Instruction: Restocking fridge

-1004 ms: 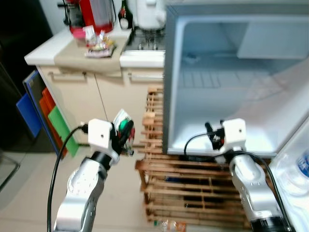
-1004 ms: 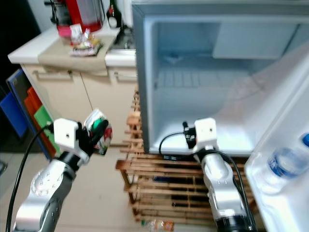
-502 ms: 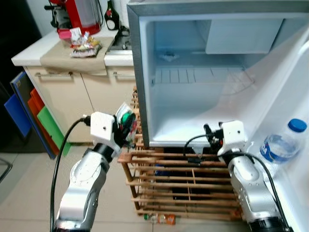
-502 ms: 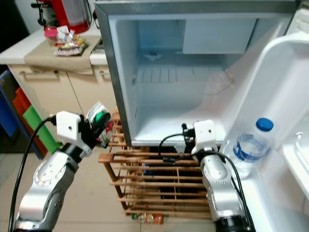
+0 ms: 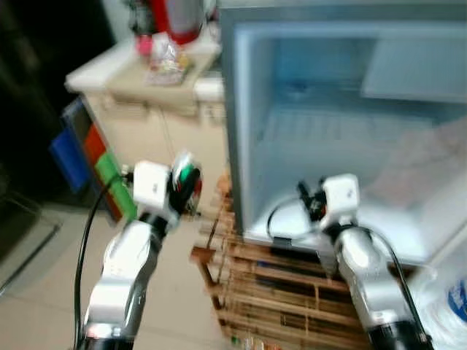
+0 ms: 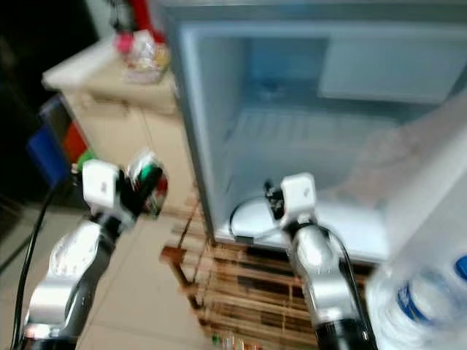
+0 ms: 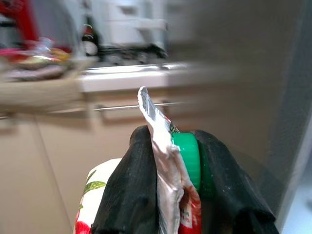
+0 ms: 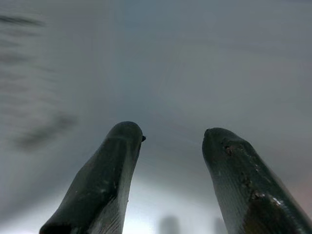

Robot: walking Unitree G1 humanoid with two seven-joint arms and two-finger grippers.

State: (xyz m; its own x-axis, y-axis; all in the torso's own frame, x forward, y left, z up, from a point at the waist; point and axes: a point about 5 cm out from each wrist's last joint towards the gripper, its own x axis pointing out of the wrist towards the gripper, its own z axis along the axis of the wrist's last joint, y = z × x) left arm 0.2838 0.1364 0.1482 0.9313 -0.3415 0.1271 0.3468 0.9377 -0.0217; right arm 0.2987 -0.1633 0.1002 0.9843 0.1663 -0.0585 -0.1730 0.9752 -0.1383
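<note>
White and pale inside, the fridge (image 5: 343,109) stands open on a wooden slatted rack (image 5: 292,292), its shelves bare as far as the blur lets one see. Left of it, level with its front edge, the left gripper (image 7: 170,165) pinches a crumpled carton (image 7: 163,146) with a green cap (image 7: 187,158); both black fingers (image 7: 129,190) press against its sides, and red and leafy print shows low on the pack. In the head views the carton (image 5: 184,175) sits raised in front of the cream cabinet (image 5: 146,138). The right gripper (image 8: 168,141) hangs at the fridge's lower opening with its fingers spread apart and nothing between them, pointing into the pale interior. A water bottle (image 6: 416,306) stands in the door shelf at the far right. On the tabletop (image 5: 109,69) beyond lie some wrapped packets (image 5: 169,65) near a red appliance (image 5: 179,14). Coloured boards (image 5: 87,153) lean against the cabinet's side.
</note>
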